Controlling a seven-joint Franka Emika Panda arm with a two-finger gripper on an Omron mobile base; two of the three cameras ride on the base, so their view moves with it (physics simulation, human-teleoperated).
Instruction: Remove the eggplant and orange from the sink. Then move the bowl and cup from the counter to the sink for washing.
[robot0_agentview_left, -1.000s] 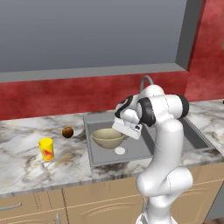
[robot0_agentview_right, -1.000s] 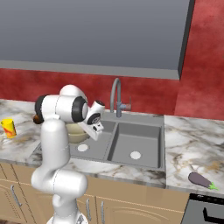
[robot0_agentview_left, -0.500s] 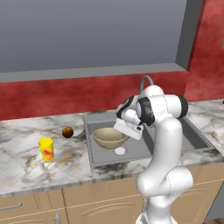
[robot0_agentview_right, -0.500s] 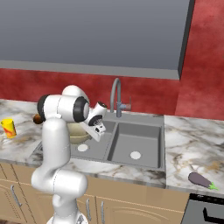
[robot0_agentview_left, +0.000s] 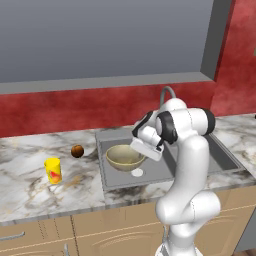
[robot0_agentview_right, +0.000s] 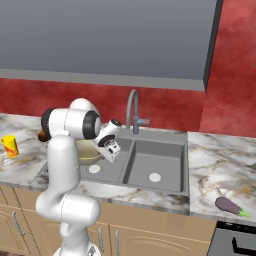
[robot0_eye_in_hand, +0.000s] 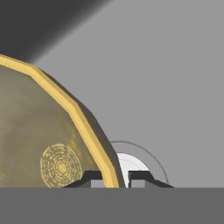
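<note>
The pincer (robot0_eye_in_hand: 114, 178) is closed down on the rim of the bowl (robot0_agentview_left: 124, 156): in the hand view its two dark finger tips sit one on each side of the yellow edge, one over the speckled inside and one outside it, with only the thickness of the rim between them. The bowl is in the left basin of the sink (robot0_agentview_left: 165, 172), upright or nearly so, with the white round drain (robot0_agentview_left: 137, 173) just beside it on the near side; whether its base rests on the basin floor or hangs just above it cannot be told. From the right base view the bowl (robot0_agentview_right: 88, 152) shows partly behind the arm, and the right basin holds nothing but its own white drain (robot0_agentview_right: 155, 177). On the marble tabletop (robot0_agentview_left: 30, 187) to the left of the sink, the orange (robot0_agentview_left: 77, 151) lies near the sink's edge, and the yellow cup (robot0_agentview_left: 53, 170) stands upright farther left and closer to the front. The eggplant (robot0_agentview_right: 230, 205) lies on the tabletop right of the sink, near the front edge. The curved grey tap (robot0_agentview_right: 133, 110) rises behind the basins.
</note>
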